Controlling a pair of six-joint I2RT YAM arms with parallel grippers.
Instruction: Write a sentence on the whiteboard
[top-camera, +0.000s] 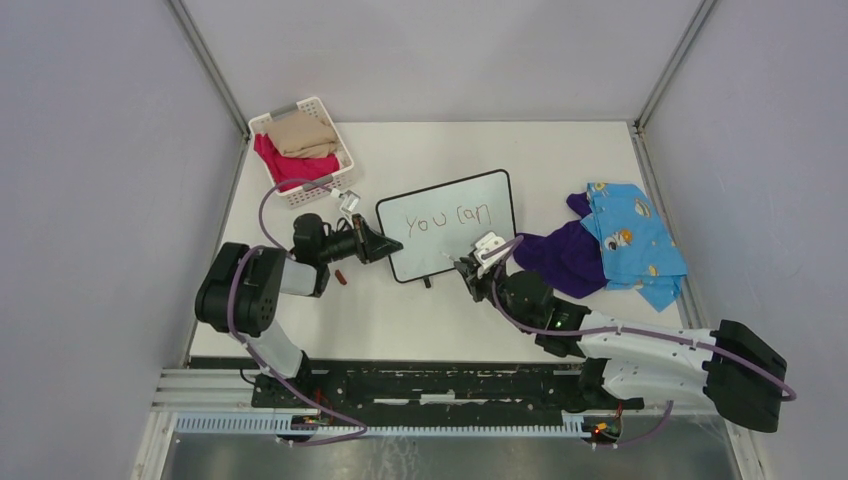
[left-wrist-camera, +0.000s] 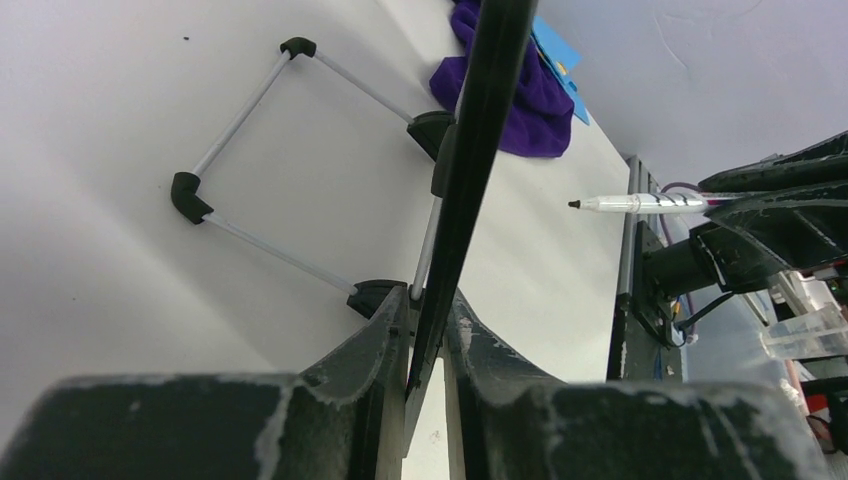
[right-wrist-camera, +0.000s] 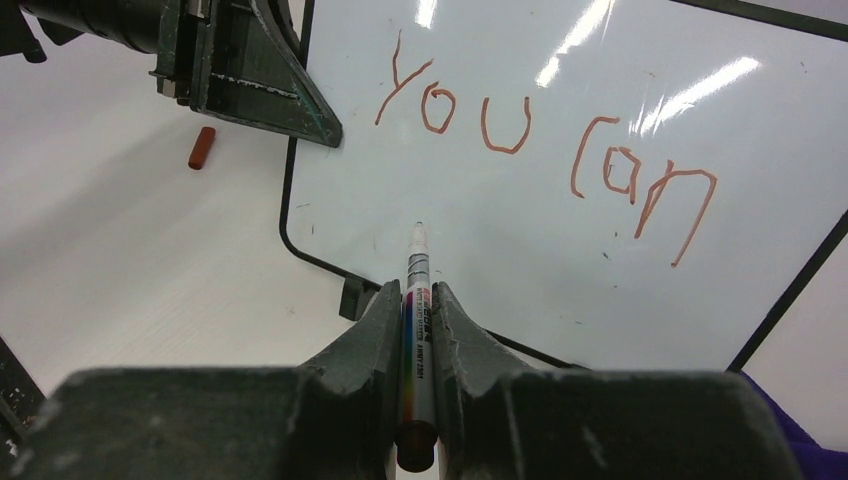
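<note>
While the small white board with its thin black rounded frame (top-camera: 447, 225) stands propped on its wire stand near the middle of the white table (top-camera: 420, 310), the left gripper (top-camera: 385, 245) steadies it at its nine o'clock edge. The left wrist view shows the black rim clenched between both fingers.

The right gripper (top-camera: 470, 268) sits at the board's six o'clock side, closed tight on a clear-barrelled marker with a rainbow label (right-wrist-camera: 416, 260). The marker's bare tip points toward ten o'clock, at the blank band under the writing. From the left wrist view the tip hangs in the air, apart from the board.

"You can" is already written in reddish-brown strokes across the upper half, so the task looks to be mid-sentence, with the pen lifted between words.

Little room remains at three o'clock of "can" — the next word probably belongs on a second line below "You". That calls for:
- bringing the tip down squarely onto the surface;
- pressing lightly enough that the propped board does not rock in the left grip.

A small red cap (top-camera: 340, 277) lies on the table at the board's eight o'clock.
</note>
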